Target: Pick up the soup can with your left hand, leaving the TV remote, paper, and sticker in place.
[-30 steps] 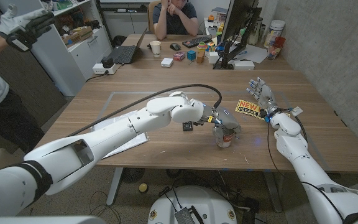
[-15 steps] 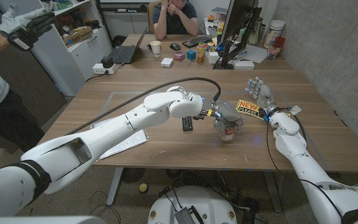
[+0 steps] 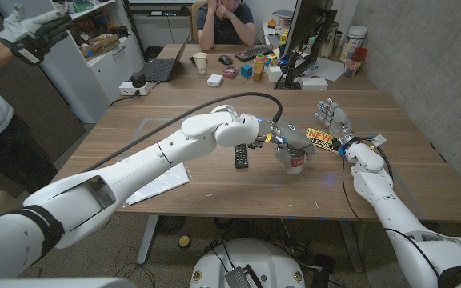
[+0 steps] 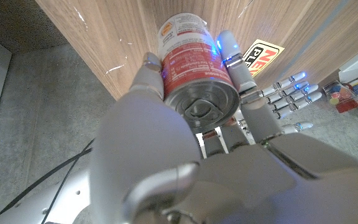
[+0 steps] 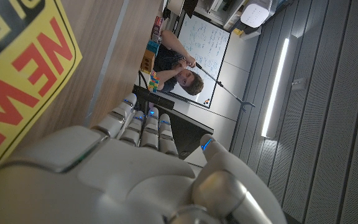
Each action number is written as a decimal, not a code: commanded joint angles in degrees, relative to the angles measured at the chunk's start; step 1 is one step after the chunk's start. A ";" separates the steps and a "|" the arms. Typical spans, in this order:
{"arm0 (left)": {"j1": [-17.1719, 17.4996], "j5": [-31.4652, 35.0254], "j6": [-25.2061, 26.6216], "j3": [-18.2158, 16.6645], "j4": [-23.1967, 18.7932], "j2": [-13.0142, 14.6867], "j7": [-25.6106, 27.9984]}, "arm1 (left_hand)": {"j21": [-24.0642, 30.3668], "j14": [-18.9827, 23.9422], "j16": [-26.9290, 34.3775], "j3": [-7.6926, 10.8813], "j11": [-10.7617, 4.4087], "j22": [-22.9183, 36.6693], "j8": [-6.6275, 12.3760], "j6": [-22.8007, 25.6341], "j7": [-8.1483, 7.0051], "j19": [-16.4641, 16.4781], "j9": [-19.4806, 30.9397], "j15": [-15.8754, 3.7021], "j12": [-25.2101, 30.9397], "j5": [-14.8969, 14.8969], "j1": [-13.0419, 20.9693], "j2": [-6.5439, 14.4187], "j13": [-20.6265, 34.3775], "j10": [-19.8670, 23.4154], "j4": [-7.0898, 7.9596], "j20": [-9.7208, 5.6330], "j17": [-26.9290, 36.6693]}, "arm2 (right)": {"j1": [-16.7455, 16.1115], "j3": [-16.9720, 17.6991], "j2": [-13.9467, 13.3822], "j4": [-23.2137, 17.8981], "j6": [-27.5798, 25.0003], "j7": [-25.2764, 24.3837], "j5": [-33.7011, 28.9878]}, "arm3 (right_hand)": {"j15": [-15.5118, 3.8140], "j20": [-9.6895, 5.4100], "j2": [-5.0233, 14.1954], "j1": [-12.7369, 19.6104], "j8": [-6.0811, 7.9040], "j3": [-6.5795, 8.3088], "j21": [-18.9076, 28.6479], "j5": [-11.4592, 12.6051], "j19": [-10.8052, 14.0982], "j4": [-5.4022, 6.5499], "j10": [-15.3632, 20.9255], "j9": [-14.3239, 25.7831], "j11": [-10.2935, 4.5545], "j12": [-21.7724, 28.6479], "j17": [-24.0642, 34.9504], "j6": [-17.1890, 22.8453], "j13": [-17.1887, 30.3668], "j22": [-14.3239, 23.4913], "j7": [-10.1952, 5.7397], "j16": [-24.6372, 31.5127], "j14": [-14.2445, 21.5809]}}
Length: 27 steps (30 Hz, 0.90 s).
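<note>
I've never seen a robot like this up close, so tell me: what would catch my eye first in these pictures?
Most striking is the long white left arm reaching across the wooden table, its left hand wrapped around a red-and-white soup can. Right behind it lies a bright yellow sticker with red letters, beside the raised right hand, whose fingers are spread. A black TV remote lies on the table by the left wrist.

Shiny metal soup can, paper label

The left hand covers much of the soup can; the sticker is cut by the edge.
</note>
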 commanded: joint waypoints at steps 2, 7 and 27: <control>-0.45 -1.45 0.59 -2.13 -1.72 0.73 0.44 | 0.40 0.37 0.17 0.25 -0.15 0.21 -0.11 7.62 7.24 1.82 0.32 -7.43 0.09 0.36 6.51 7.70 0.17 0.82 0.48 -3.56 0.31 | 0.75 -0.23 0.11 1.03 0.29 -0.40 -0.29 | -0.13 -0.48 1.42 0.59 0.13 -0.04 0.20 0.28 0.56 0.06 0.25 0.13 0.17 0.25 0.09 0.39 0.28 0.15 0.04 0.49 0.67; -0.50 -1.67 0.60 -3.01 -2.56 1.12 1.03 | 0.53 0.60 0.14 0.23 -0.16 0.22 -0.13 7.99 7.46 1.93 0.34 -7.43 0.06 0.35 6.37 7.83 0.17 0.96 0.62 -3.53 0.36 | 1.23 -0.40 0.23 1.64 0.54 -0.45 -0.48 | -0.11 -0.51 1.41 0.61 0.14 -0.04 0.21 0.28 0.62 0.05 0.29 0.13 0.16 0.24 0.09 0.45 0.28 0.15 0.24 0.50 0.81; -0.69 -1.75 1.50 -5.69 -6.04 1.32 2.49 | 0.93 1.13 -0.18 0.23 -0.25 0.23 -0.75 8.06 6.92 1.92 0.41 -7.87 0.06 0.31 6.02 8.21 0.18 2.04 0.91 -3.33 0.51 | 1.96 -0.45 0.22 2.78 1.36 -0.06 -0.45 | -0.08 -0.55 1.35 0.67 0.19 -0.09 0.19 0.31 0.74 0.00 0.66 0.13 0.26 0.30 0.09 0.75 0.28 0.14 0.25 0.51 1.19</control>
